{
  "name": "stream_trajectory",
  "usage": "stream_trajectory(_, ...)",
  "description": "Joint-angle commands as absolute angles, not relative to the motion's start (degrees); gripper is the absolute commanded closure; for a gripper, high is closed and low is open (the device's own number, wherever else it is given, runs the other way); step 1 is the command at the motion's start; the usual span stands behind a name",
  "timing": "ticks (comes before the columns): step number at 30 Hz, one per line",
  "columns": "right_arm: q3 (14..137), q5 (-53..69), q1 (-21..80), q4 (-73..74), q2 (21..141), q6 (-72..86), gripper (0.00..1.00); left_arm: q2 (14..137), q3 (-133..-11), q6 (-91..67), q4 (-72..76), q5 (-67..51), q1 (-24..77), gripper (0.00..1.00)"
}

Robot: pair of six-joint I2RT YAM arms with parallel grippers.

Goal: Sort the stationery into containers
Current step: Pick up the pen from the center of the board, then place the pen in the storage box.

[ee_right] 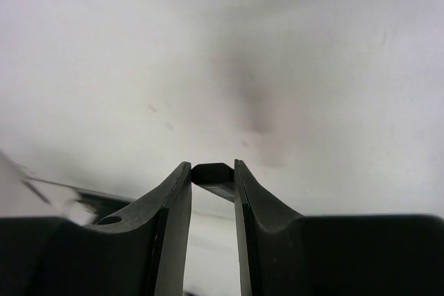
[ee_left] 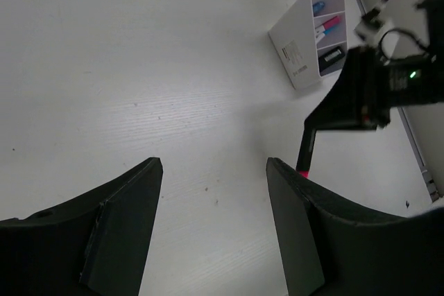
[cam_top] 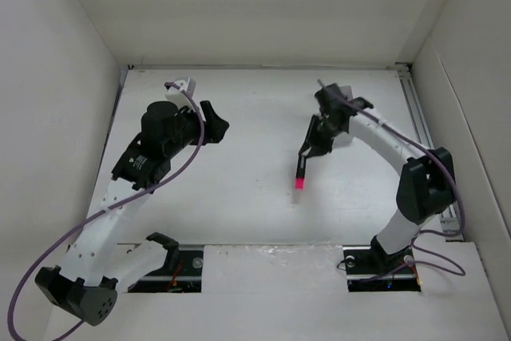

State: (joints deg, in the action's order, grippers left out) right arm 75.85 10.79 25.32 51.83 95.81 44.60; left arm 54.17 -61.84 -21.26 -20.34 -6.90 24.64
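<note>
My right gripper [cam_top: 308, 151] is shut on a black marker [cam_top: 302, 167] and holds its top end, so the pink end [cam_top: 299, 184] hangs down over the middle of the table. In the right wrist view the black end [ee_right: 214, 173] sits pinched between the fingers. The left wrist view shows this marker [ee_left: 306, 150] below the right gripper [ee_left: 313, 128]. The white three-compartment box [ee_left: 295, 43] stands behind it and holds a blue piece [ee_left: 318, 7], a blue-pink pen [ee_left: 327, 27] and a black marker [ee_left: 333, 55]. My left gripper [cam_top: 215, 127] [ee_left: 215, 168] is open and empty above bare table.
White walls enclose the table on the left, back and right. A metal rail [cam_top: 417, 117] runs along the right edge. In the top view the right wrist covers most of the box.
</note>
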Motion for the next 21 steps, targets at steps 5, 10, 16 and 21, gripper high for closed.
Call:
stream_trajectory(5,96.1,9.5,8.6,46.8,99.9,46.0,0.94,57.3,-61.2,-21.6,-17.1,-9.8,24.4,0.41)
stream_trajectory(10,101.5,0.5,2.5,43.5,103.1,49.6,0.94,59.2,-60.6,-22.1,-17.1,-10.5,24.4,0.36)
stream_trajectory(16,96.6,-11.3,0.6,38.2,100.6,51.4,0.94,59.2,-61.2,-22.1,-15.9,-10.5,25.0,0.0)
stream_trajectory(21,91.5,-14.8,0.6,35.2,98.0,52.6,0.94,59.8,-61.2,-22.1,-15.9,-10.5,25.0,0.0)
